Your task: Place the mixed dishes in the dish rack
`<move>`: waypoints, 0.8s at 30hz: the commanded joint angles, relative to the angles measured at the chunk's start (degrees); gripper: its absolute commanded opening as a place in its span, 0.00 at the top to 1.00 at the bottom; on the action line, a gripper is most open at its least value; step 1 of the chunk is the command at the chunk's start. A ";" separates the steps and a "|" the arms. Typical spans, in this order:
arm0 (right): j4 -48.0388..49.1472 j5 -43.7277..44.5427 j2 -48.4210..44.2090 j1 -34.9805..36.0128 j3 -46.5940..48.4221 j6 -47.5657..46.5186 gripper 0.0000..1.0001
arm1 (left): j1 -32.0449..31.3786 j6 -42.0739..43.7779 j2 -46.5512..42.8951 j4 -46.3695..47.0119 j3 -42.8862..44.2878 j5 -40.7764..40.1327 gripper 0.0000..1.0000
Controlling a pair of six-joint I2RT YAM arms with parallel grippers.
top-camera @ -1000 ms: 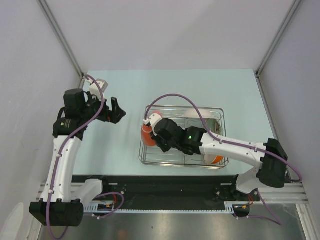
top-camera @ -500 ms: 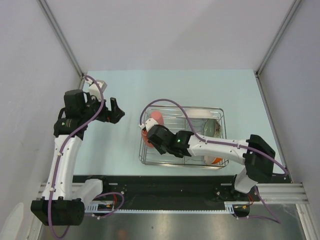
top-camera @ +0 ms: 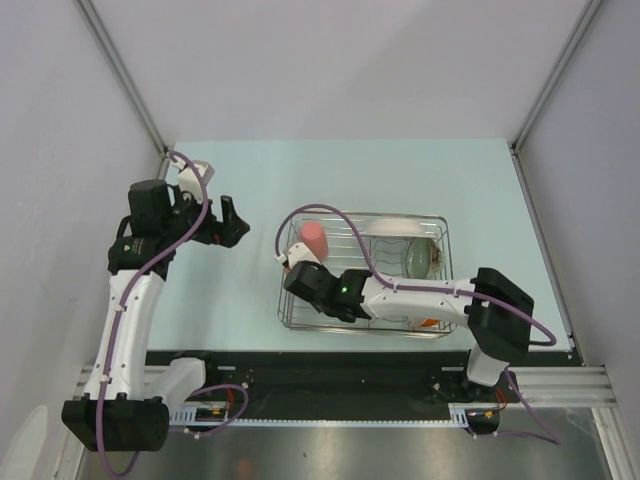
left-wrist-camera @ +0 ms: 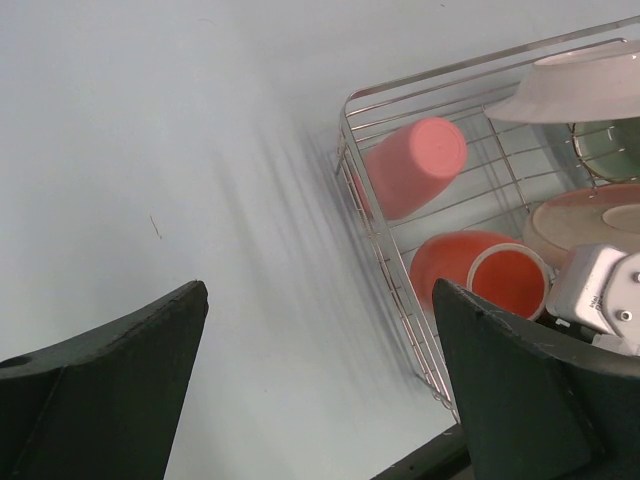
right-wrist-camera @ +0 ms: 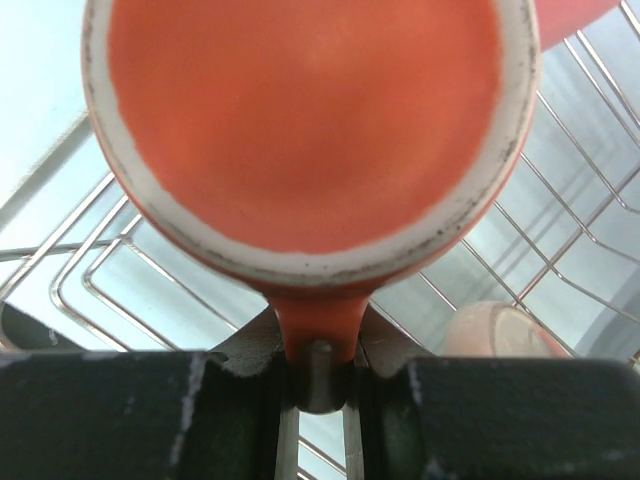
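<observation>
Orange mug: the orange mug (left-wrist-camera: 478, 275) lies on its side, low in the near-left corner of the dish rack (left-wrist-camera: 385, 240). Whether it rests on the wires or hangs just above them cannot be told.
Long axis: it runs roughly left to right, about level with the table (top-camera: 230, 170). The pale-ringed round face is turned right. It nearly fills the right wrist view, and I cannot say for sure whether it is the mouth or the base.
Handle: the handle (right-wrist-camera: 318, 325) points from the mug's side straight back into the tool.
Right gripper: the right gripper (right-wrist-camera: 318, 385) is clenched on the handle, one finger on either side. The mug sits dead ahead of the fingers, to the left of that wrist in the scene.
Neighbours: the rack's left wall is just left of the mug. The pink cup (left-wrist-camera: 410, 165), also tipped over, is just beyond it on the far side. The cream-pink plate (left-wrist-camera: 590, 220) is to the right, past the gripper.
Left gripper: the left gripper (top-camera: 232, 222) is spread wide with nothing between its fingers. It is over the table outside the rack, to the left and well apart from the mug.
Nearer arm: the right arm, which already has contact.
Coming move (judgement): letting go and drawing back rightward along the mug's axis looks safest. The wall and the pink cup leave little room on the left and far sides.
</observation>
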 commanded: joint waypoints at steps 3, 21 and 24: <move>-0.18 4.34 2.46 0.07 1.79 3.33 1.00 | 0.48 0.40 -0.98 1.84 -0.49 -0.10 0.00; -1.66 -1.55 7.64 0.25 3.63 2.80 0.89 | 0.65 0.75 -1.33 1.93 -0.31 -0.28 0.00; -4.03 -1.91 8.43 0.34 3.55 3.60 0.74 | 0.65 0.93 -1.25 1.84 -0.31 -0.28 0.00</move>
